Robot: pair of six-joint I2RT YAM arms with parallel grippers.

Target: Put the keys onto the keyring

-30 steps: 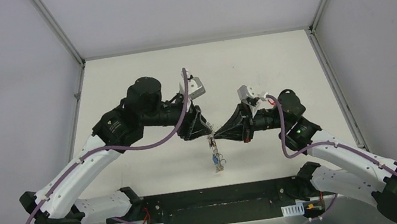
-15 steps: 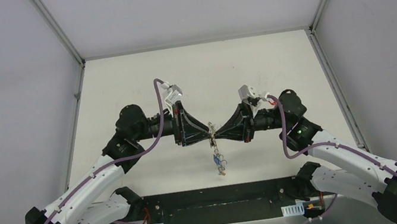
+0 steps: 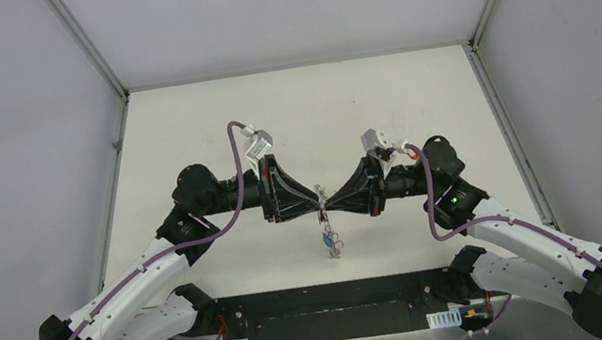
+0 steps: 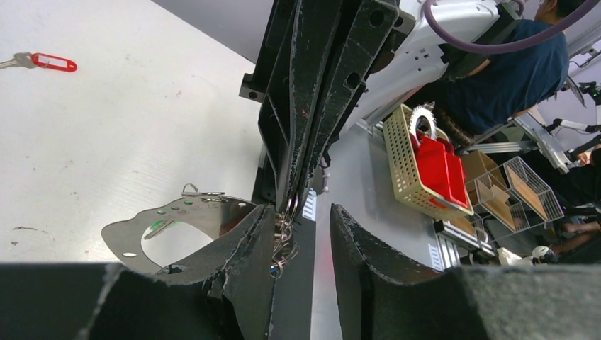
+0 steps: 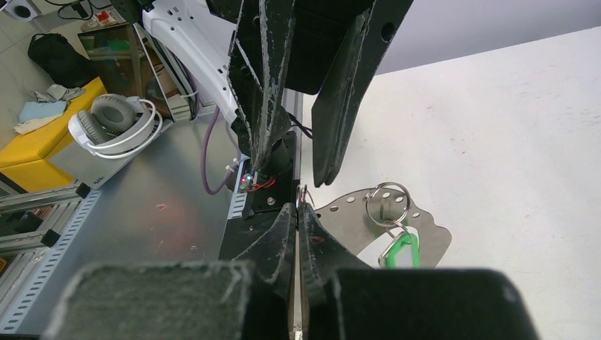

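The right pincer (image 5: pixel 298 209) is clamped tight on the thin wire of the keyring (image 4: pixel 284 228). It holds it in the air over the desk (image 3: pixel 209 130), between the desk's middle and its near edge. The left pincer (image 4: pixel 301 212) meets it tip to tip. Its jaws stand partly apart and grip nothing, and the right pincer's tips lie just inside that gap, against one finger (image 4: pixel 248 248).

This looks like a second grip being taken on the wire, so that one arm can steady it while the other threads. To do it well, the left jaws should close on bare wire just beside the right tips, not on the right pincer's pads or on the dangling pieces. The right grip should not loosen until the left one is firm. A slow approach should stop the bunch swinging.

The keys (image 3: pixel 328 243) already on the wire hang straight below the meeting point, with a silvery perforated plate (image 5: pixel 347 205) and a small split ring (image 5: pixel 388 196). The bunch's long axis is vertical and its free end points down at the desk. I cannot tell which way the hoop's plane faces, as only a short edge of wire shows. A red-headed key (image 4: pixel 46 61) lies flat on the desk, well apart from the bunch and not yet threaded.
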